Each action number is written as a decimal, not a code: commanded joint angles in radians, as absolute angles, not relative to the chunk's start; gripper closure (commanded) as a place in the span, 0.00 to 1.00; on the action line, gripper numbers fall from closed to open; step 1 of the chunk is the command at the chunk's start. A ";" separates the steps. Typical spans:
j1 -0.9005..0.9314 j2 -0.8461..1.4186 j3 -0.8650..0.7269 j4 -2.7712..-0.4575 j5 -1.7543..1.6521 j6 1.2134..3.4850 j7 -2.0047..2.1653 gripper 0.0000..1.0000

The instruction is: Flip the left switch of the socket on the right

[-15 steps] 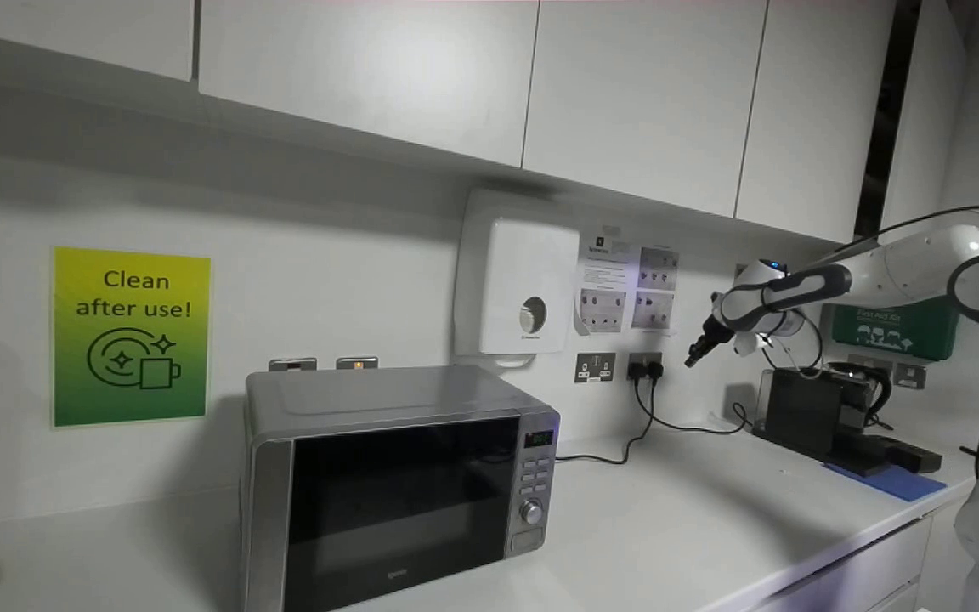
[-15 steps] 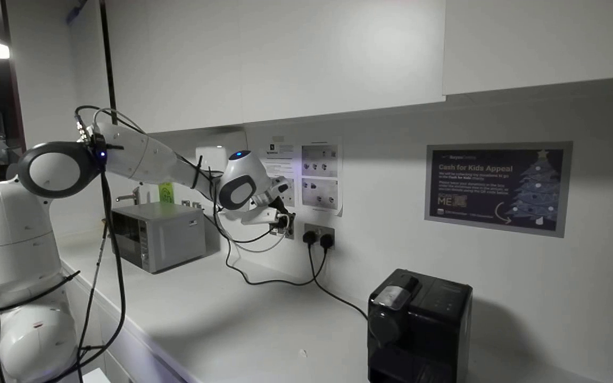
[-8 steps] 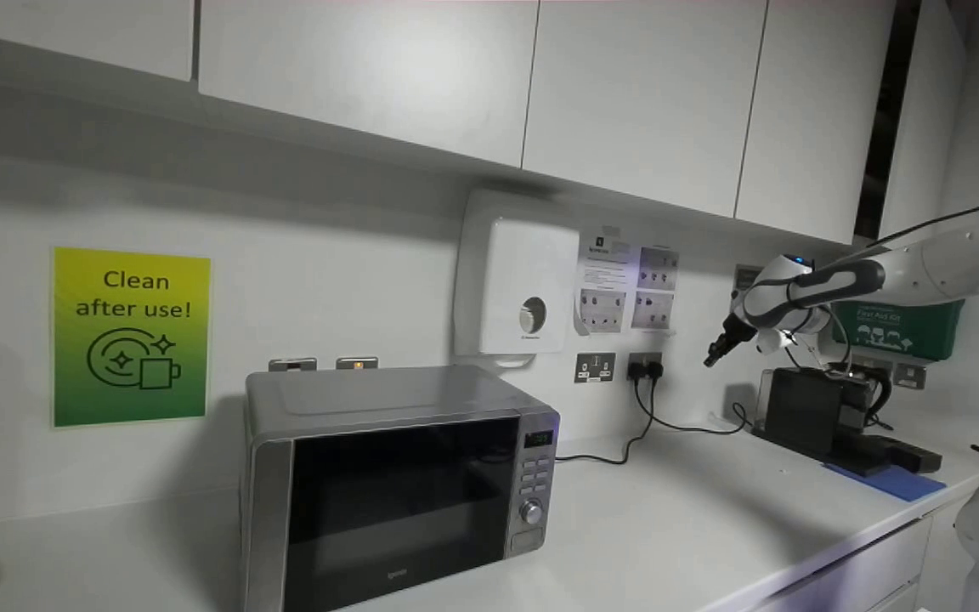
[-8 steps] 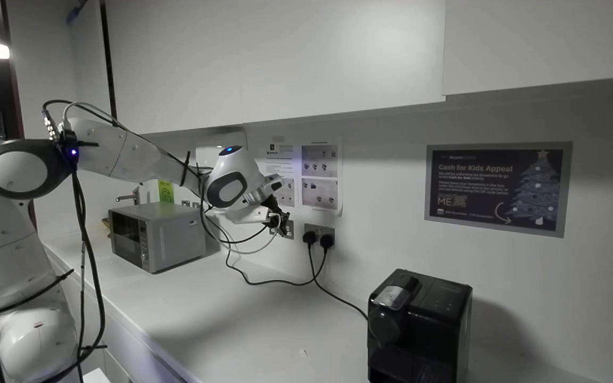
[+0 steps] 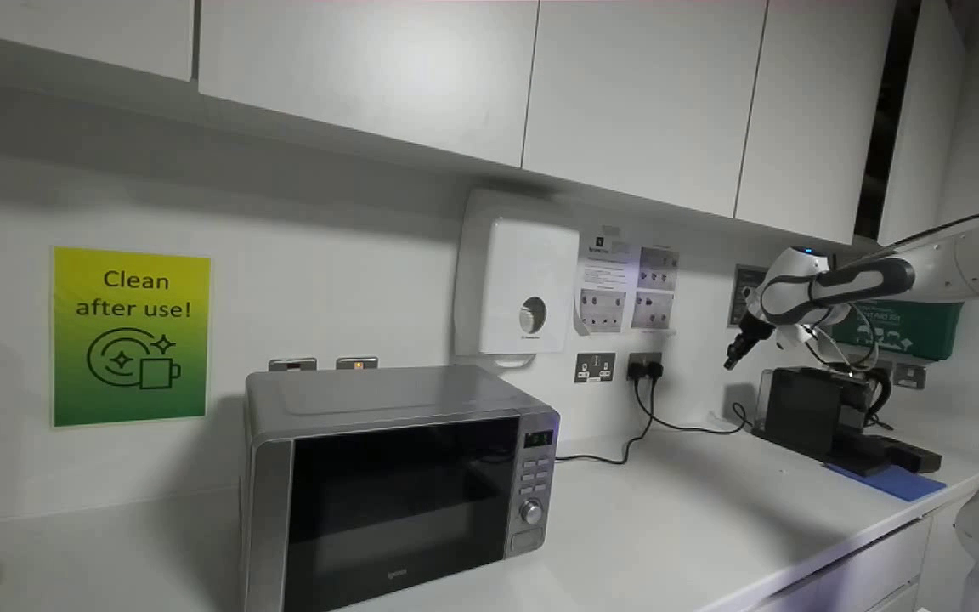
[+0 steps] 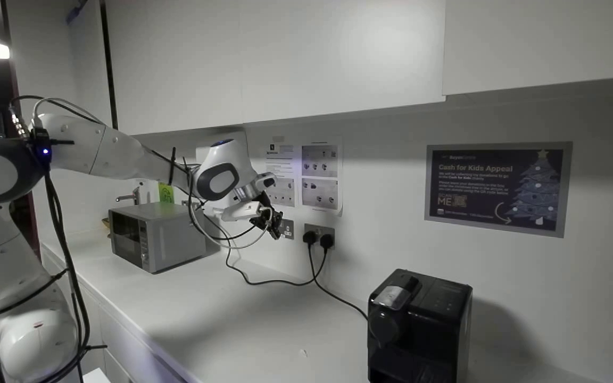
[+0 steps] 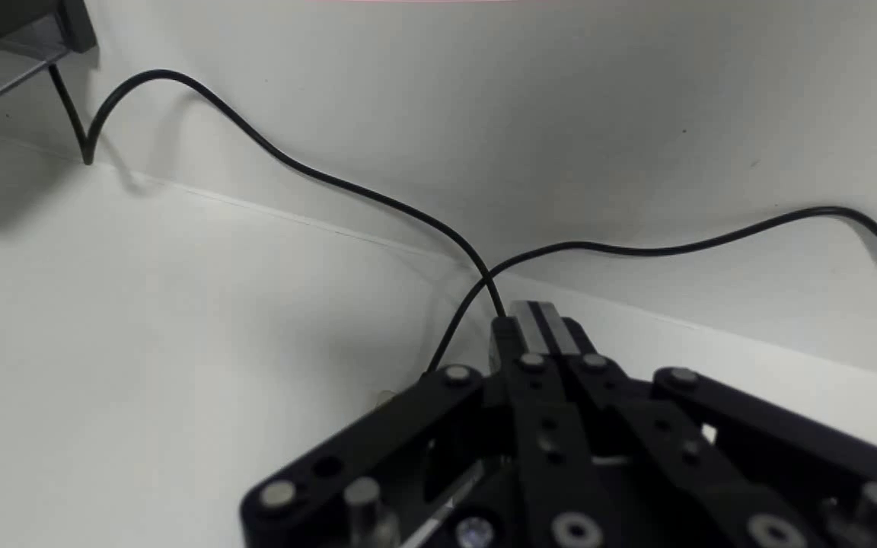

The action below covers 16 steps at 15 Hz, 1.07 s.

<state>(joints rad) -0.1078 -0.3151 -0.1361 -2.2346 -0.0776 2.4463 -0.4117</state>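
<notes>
The socket on the right point(image 5: 645, 358) is a grey wall plate with two black plugs in it, in both exterior views point(image 6: 320, 229). A similar socket point(image 5: 595, 367) without plugs is to its left; the gripper partly hides it in an exterior view point(image 6: 287, 229). The switches are too small to read. My gripper point(image 5: 731, 360) is in the air in front of the wall, apart from the sockets, pointing down at a slant. In the wrist view the gripper point(image 7: 545, 306) has its pads together with nothing between them. No socket shows in the wrist view.
Black cables point(image 7: 377, 196) run from the plugs along the counter point(image 5: 676, 484). A coffee machine point(image 6: 418, 324) and a microwave point(image 5: 404, 493) stand on it. A white wall dispenser point(image 5: 519, 280) and cupboards point(image 5: 642, 102) are above.
The arm has drawn back from the wall and sockets: rightward in an exterior view, leftward in an exterior view facing it from elsewhere. More of the unplugged socket shows there now.
</notes>
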 commanded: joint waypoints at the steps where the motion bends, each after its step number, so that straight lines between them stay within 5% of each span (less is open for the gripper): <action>1: -0.116 -0.374 -0.132 -2.259 -0.148 2.381 -0.367 1.00; 13: -0.114 -0.377 -0.109 -2.220 -0.220 2.180 -0.218 0.99; 14: -0.115 -0.376 -0.106 -2.221 -0.224 2.184 -0.200 0.74; 15: -0.103 -0.360 -0.123 -2.229 -0.201 2.213 -0.238 0.98; 16: -0.103 -0.360 -0.121 -2.229 -0.201 2.213 -0.229 0.93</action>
